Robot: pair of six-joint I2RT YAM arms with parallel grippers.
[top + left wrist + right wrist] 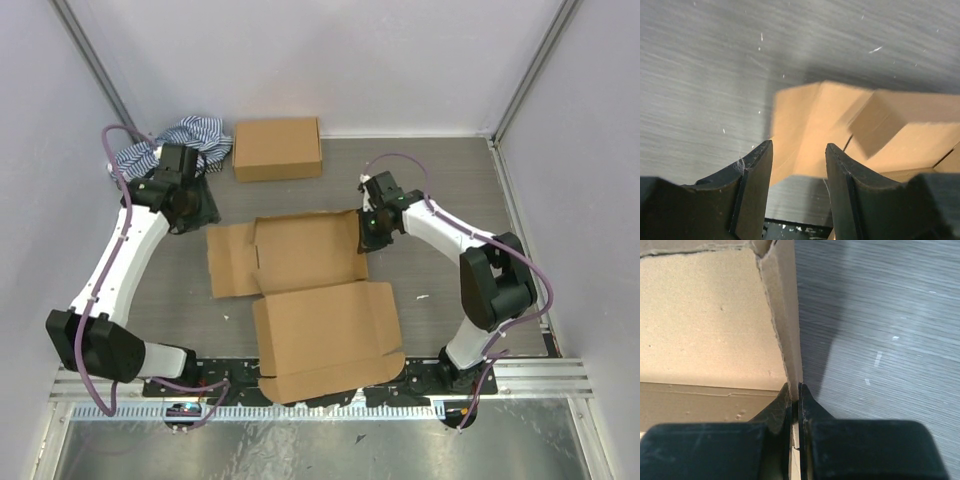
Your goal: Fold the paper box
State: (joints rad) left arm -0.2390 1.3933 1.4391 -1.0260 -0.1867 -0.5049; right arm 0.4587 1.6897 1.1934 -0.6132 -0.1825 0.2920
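Two cardboard boxes lay on the surface (450, 180). One, the unfolded paper box (310, 300), was spread flat in the middle, its nearest panel reaching over the near edge. The other, a folded box (277, 148), sat closed near the far edge, so its contents could not be seen. One striped cloth (195, 135) was bunched in the far left corner.

Of the two arms, the right arm (450, 235) had its right jaws pinched tight on one upright side flap (787, 315) at the right edge of the unfolded paper box. The left arm (130, 240) stood just beside the cloth, its left jaws partly apart and holding nothing, with the blurred cardboard (810, 130) lying beyond the fingers (757, 190).
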